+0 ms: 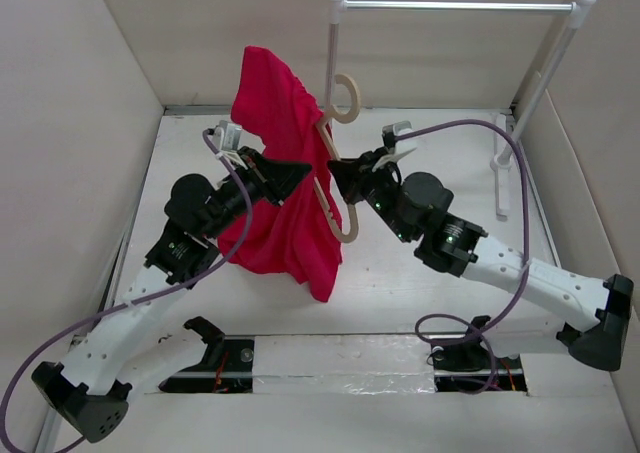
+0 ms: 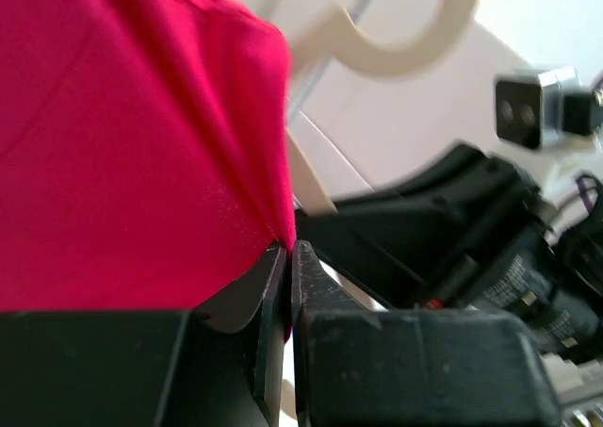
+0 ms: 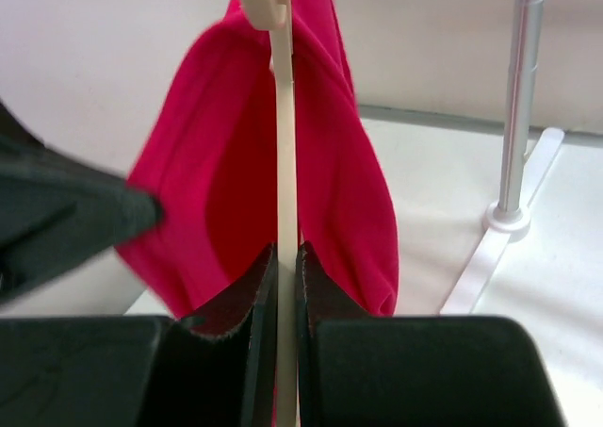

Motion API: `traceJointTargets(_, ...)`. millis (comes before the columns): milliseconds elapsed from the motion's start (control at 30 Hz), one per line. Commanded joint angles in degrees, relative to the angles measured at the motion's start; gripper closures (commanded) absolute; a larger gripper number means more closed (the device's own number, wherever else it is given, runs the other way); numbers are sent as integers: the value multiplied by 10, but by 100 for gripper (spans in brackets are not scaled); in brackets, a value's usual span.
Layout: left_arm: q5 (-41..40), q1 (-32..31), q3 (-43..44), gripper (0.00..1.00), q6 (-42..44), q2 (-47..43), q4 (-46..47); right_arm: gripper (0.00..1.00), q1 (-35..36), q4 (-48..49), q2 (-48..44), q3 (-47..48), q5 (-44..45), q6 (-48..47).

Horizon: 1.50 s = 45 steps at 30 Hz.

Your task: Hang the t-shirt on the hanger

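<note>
The red t-shirt (image 1: 270,188) hangs in mid-air over the table, draped over one arm of the pale beige hanger (image 1: 347,101). The hanger stands nearly on end, hook up, and its bare lower arm curls out below (image 1: 349,229). My left gripper (image 1: 303,173) is shut on a pinch of the t-shirt (image 2: 122,144) at its fingertips (image 2: 303,257), close under the hanger's hook (image 2: 405,45). My right gripper (image 1: 335,171) is shut on the thin edge of the hanger (image 3: 283,116), with the t-shirt (image 3: 217,163) hanging behind it. The two grippers face each other, almost touching.
A garment rack with white posts and a metal rail (image 1: 455,5) stands at the back right, with its post and foot (image 3: 521,106) to the right of the hanger. Pale walls close in the table (image 1: 420,293) on three sides. Purple cables loop off both arms.
</note>
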Motion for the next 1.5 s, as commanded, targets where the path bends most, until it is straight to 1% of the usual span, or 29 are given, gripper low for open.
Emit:
traceJointTargets(0, 89, -3, -30, 100, -30, 14, 83, 100, -26, 118, 18, 31, 1, -11)
traceJointTargets(67, 113, -3, -45, 100, -32, 13, 107, 100, -33, 148, 31, 34, -11, -15)
traceJointTargets(200, 135, -3, -44, 100, -22, 8, 110, 100, -39, 161, 78, 71, -36, -26)
traceJointTargets(267, 149, -3, -38, 100, -21, 9, 106, 100, -44, 186, 95, 67, -44, -19)
traceJointTargets(333, 143, -3, -32, 100, -15, 8, 78, 100, -44, 208, 95, 48, -45, -14)
traceJointTargets(400, 112, -3, -29, 100, -6, -6, 58, 100, -44, 238, 75, 29, -45, -13)
traceJointTargets(433, 100, -3, -29, 95, -3, -11, 49, 100, -44, 248, 66, 9, -45, -13)
traceJointTargets(500, 73, -3, -29, 80, 1, -25, 31, 100, -44, 267, 38, -12, -44, -13)
traceJointTargets(533, 64, -3, -27, 66, 4, -30, 25, 100, -39, 275, 27, -22, -42, -13)
traceJointTargets(567, 56, -3, -17, 59, 6, -31, 12, 100, -39, 285, 18, -41, -39, -13)
traceJointTargets(633, 31, -3, -5, 52, 8, -34, -3, 100, -39, 284, -1, -54, -38, -12)
traceJointTargets(700, 14, -3, 13, 52, 5, -35, -13, 100, -39, 276, -9, -67, -41, -12)
traceJointTargets(800, 6, -3, 22, 57, -20, -34, 12, 100, -39, 272, -19, -83, -50, -10)
traceJointTargets(867, -1, -3, 28, 66, -35, -27, 34, 100, -39, 266, -23, -88, -54, -8)
traceJointTargets(933, -15, -3, 36, 71, -53, -18, 50, 100, -26, 264, -28, -99, -52, -11)
traceJointTargets(1000, -36, -3, 46, 71, -58, -3, 73, 100, -26, 264, -36, -104, -51, -12)
traceJointTargets(1100, -45, -3, 65, 59, -70, 21, 87, 100, -19, 257, -40, -110, -50, -14)
traceJointTargets(1133, -46, -3, 65, 50, -75, 27, 98, 100, -19, 257, -42, -116, -48, -15)
traceJointTargets(1167, -56, -3, 68, 47, -83, 34, 107, 100, -14, 257, -44, -118, -46, -14)
traceJointTargets(1233, -73, -3, 83, 42, -88, 60, 92, 100, -14, 258, -48, -122, -46, -12)
traceJointTargets(1300, -99, -3, 95, 41, -97, 75, 72, 100, -14, 254, -49, -123, -45, -13)
traceJointTargets(1333, -107, -3, 93, 38, -99, 83, 76, 100, -14, 252, -48, -123, -46, -14)
traceJointTargets(1400, -131, -3, 92, 36, -107, 97, 80, 100, -9, 247, -48, -123, -45, -16)
traceJointTargets(1433, -131, -3, 96, 36, -107, 102, 79, 100, -9, 248, -48, -123, -46, -16)
traceJointTargets(1467, -156, -3, 99, 36, -107, 109, 72, 100, -9, 247, -48, -123, -48, -17)
